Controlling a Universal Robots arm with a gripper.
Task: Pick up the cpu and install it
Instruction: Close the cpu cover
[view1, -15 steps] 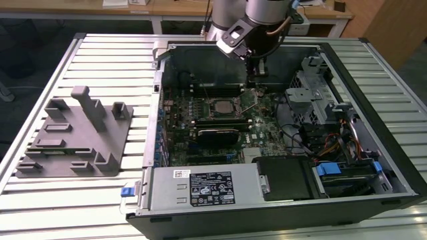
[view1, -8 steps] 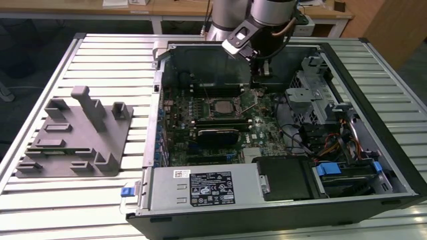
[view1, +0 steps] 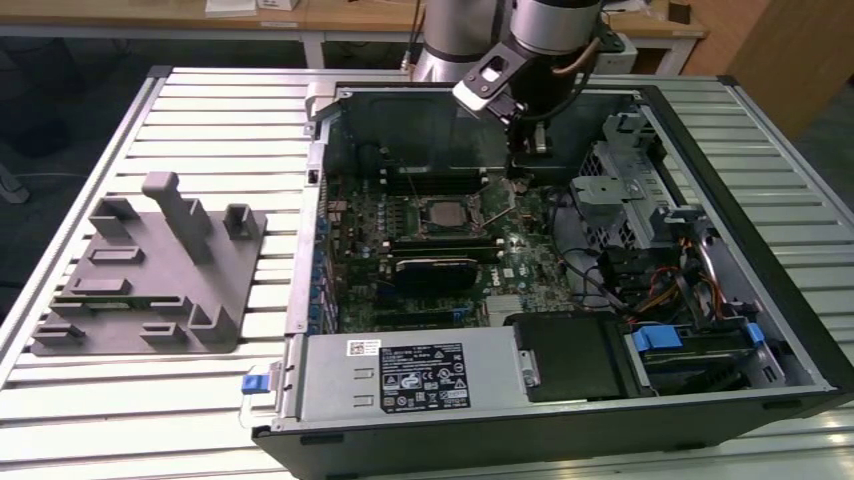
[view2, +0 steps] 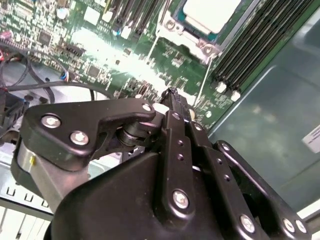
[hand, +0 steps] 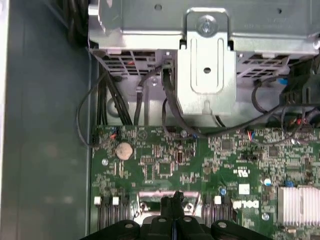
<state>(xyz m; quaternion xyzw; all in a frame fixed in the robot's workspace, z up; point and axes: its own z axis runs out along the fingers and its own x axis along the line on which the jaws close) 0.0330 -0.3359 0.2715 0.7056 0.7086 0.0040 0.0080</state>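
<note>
The cpu (view1: 442, 212) lies flat inside the framed socket on the green motherboard (view1: 527, 265) of the open computer case. In the second wrist view its shiny top (view2: 210, 12) shows within the metal socket frame. A thin wire lever (view2: 202, 80) sticks up beside the socket. My gripper (view1: 521, 178) hangs inside the case just to the exterior view's right of the socket, over the board. Its black fingers (view2: 172, 97) are pressed together at the tips, with nothing visible between them. The shut tips (hand: 174, 197) also show in the first wrist view, above the board.
A grey plastic fixture plate (view1: 147, 280) with upright pegs sits on the slatted table, at the exterior view's left of the case. Inside the case are a metal drive cage (hand: 207, 75), black cables (hand: 170, 110), memory slots (view2: 255, 45) and a power supply (view1: 414, 375).
</note>
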